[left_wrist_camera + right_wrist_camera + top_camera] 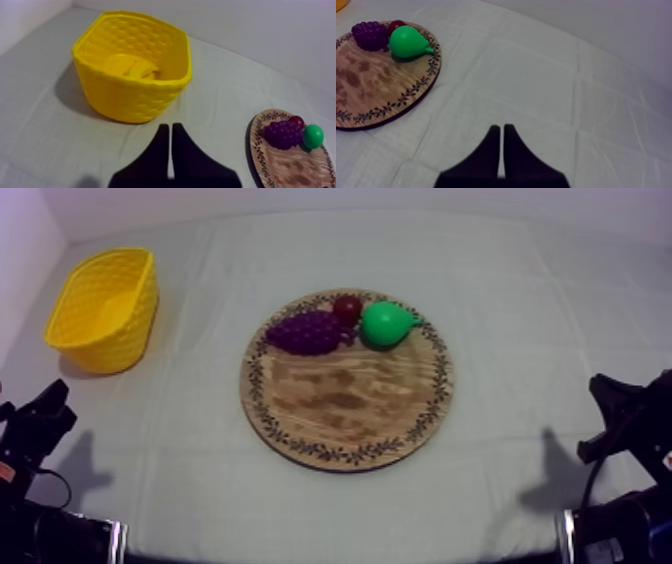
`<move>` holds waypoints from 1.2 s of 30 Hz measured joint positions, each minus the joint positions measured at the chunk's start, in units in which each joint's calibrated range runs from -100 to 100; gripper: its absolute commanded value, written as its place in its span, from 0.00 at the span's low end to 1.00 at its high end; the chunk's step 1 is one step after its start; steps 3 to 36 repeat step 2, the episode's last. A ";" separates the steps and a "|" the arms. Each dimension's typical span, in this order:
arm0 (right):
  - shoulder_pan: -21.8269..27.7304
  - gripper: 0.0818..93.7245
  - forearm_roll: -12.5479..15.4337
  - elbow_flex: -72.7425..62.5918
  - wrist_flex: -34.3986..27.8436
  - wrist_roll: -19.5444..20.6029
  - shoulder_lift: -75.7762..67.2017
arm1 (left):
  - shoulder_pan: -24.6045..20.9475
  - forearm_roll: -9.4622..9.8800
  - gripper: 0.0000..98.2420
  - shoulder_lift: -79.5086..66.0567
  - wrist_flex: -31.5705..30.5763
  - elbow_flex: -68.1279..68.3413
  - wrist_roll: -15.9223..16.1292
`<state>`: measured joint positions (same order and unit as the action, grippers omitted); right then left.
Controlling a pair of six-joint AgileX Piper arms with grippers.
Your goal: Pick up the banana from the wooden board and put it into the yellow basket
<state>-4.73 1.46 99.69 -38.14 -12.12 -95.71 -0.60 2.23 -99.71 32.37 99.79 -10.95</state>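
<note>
Lying inside the basket (125, 100), the banana (132, 67) shows as a pale yellow curve low against the far wall, so the task looks done as things stand. The board (345, 403) sits at the middle of the desk (530, 318), carrying the grapes (305, 333), the small red fruit (347, 309) and the pear (383, 324), all clustered at its far edge.

The left claw (167, 127) has its fingers pressed together on nothing and points toward the basket from a little way off. The right claw (501, 129) is likewise closed and empty, over bare cloth beside the board.

By its look, the banana is probably a light, stiff plastic toy with a smooth, somewhat slippery skin. If it needed lifting, a hold across the middle of its curve, fingers on the two flat sides, would likely be the safest. A grip at a tapered end would likely let it swing or slip.
</note>
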 measured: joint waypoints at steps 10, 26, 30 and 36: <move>0.00 0.00 0.00 0.00 0.00 0.03 0.00 | 0.00 0.00 0.00 0.00 0.00 0.00 0.00; 0.00 0.00 0.00 0.00 0.00 0.03 0.00 | 0.00 0.00 0.00 0.00 0.00 0.00 0.00; 0.00 0.00 0.00 0.00 0.00 0.03 0.00 | 0.00 0.00 0.00 0.00 0.00 0.00 0.00; 0.00 0.00 0.00 0.00 0.00 0.03 0.00 | 0.00 0.00 0.00 0.00 0.00 0.00 0.00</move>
